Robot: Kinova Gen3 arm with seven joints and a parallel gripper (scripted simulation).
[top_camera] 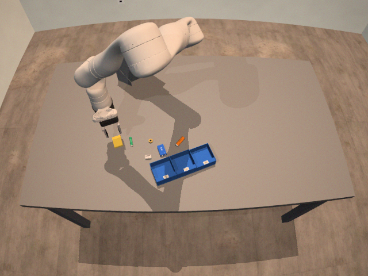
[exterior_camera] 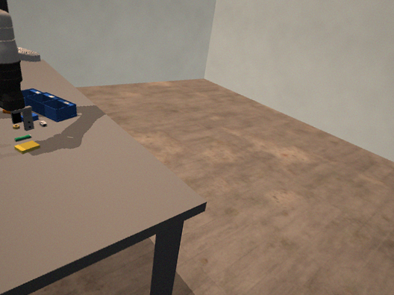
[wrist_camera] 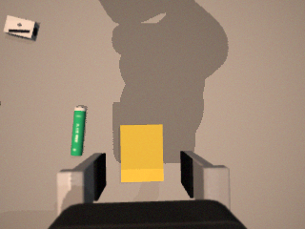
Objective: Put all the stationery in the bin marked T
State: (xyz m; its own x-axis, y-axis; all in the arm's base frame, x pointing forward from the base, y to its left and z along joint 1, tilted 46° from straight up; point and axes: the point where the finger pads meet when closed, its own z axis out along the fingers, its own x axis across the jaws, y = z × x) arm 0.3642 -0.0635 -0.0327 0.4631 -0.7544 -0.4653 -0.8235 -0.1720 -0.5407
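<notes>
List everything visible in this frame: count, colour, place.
Table: one, grey-brown, dark legs.
Bin tray: one, blue, three compartments, nothing in them but labels, table centre.
Yellow block: one, lying flat, in line with the open fingers.
Green battery: one, beside the block.
Nut: one, orange-yellow.
Blue battery: one, by the tray.
Orange marker: one, behind the tray.
White item: one, small.
Gripper: one, open, above the block.
</notes>
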